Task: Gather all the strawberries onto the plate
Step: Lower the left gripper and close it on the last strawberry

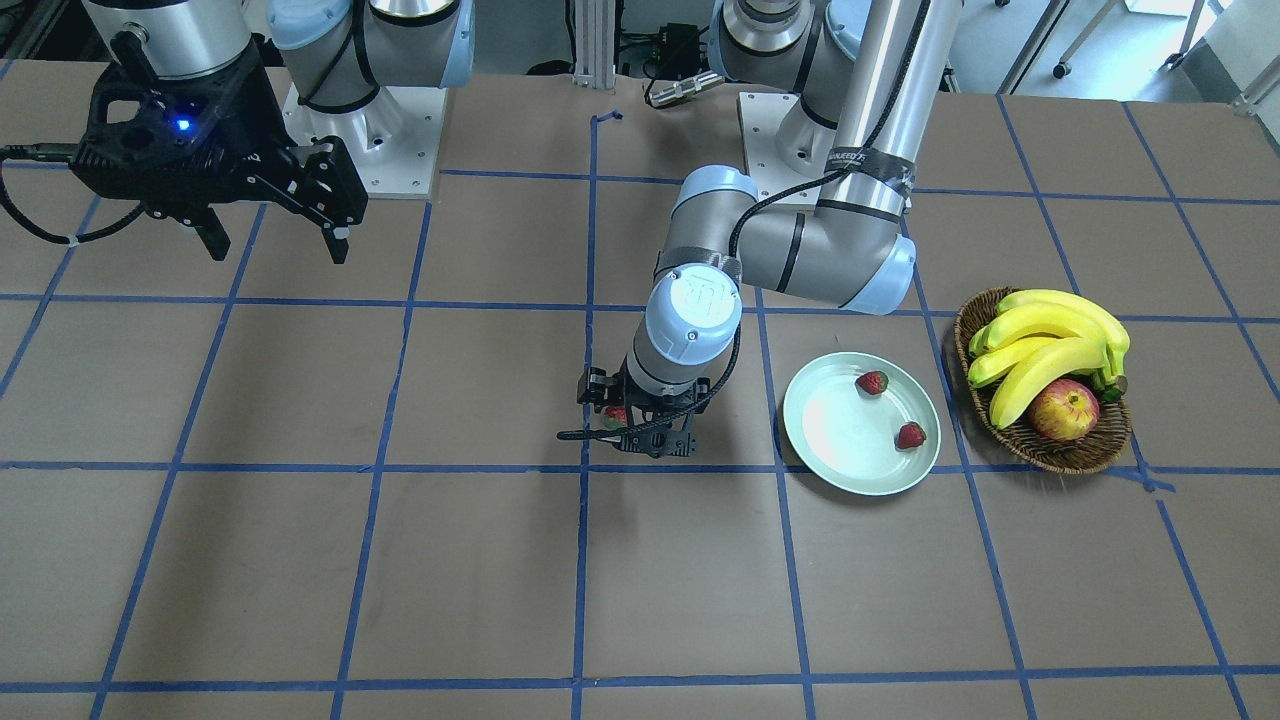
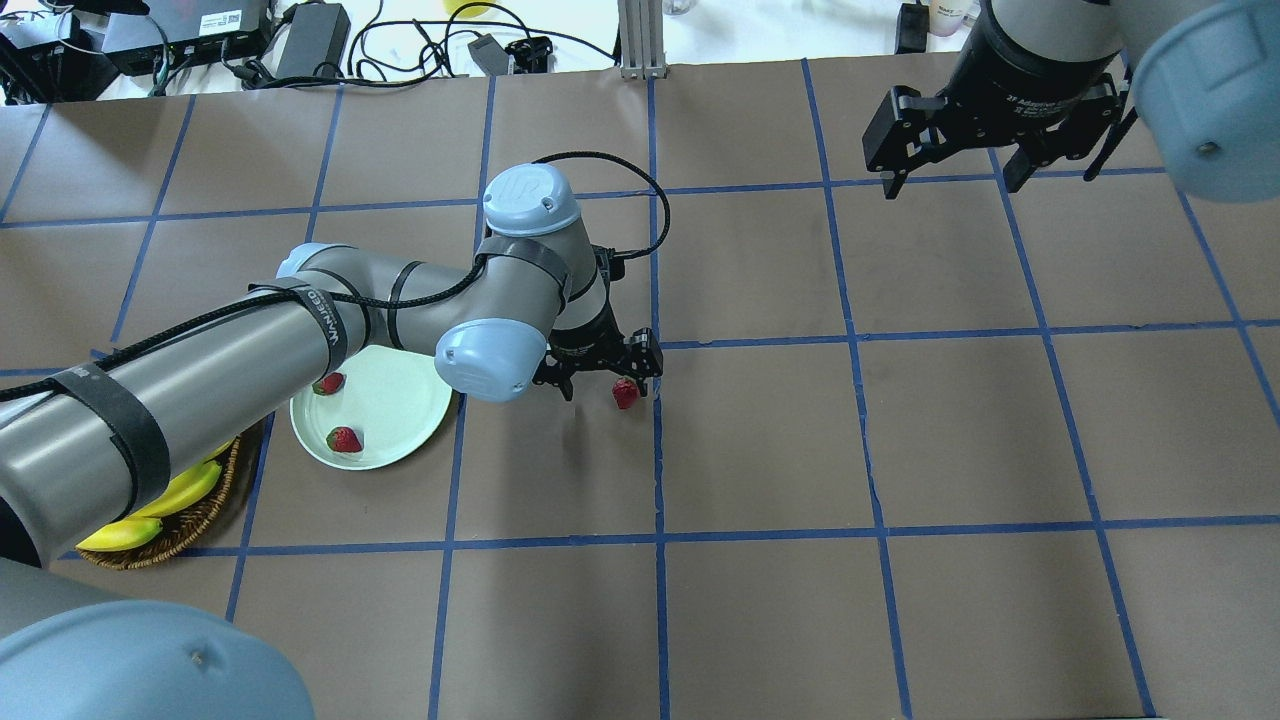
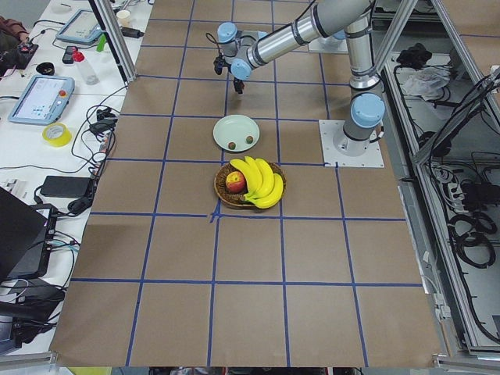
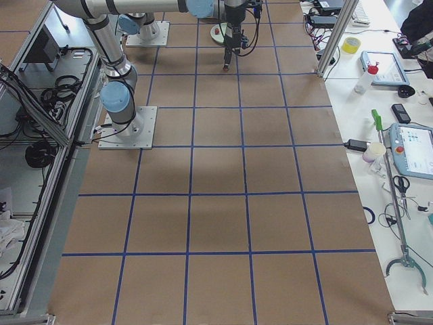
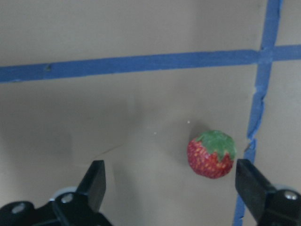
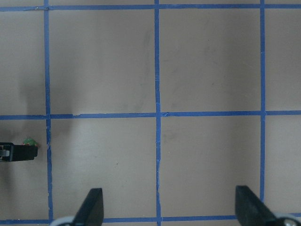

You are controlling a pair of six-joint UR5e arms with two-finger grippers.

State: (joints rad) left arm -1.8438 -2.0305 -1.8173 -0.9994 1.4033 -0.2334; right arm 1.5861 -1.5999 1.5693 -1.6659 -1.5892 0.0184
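Two strawberries (image 2: 329, 383) (image 2: 344, 439) lie in the plate (image 2: 400, 412), well apart from the left gripper (image 5: 171, 175). Its fingers (image 5: 96, 181) are spread open, low over the table (image 2: 760, 450). The third strawberry (image 5: 211, 154) lies between them, nearer to one finger, not gripped. The right gripper (image 2: 950, 185), far from all strawberries, is also wide open.

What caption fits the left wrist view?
Open left hand above a strawberry lying on the table beside blue tape.

Left hand's (image 5: 171, 176) spread fingers leave a wide gap; strawberry (image 5: 211, 154) apparently lies within, plate (image 2: 390, 410) aside
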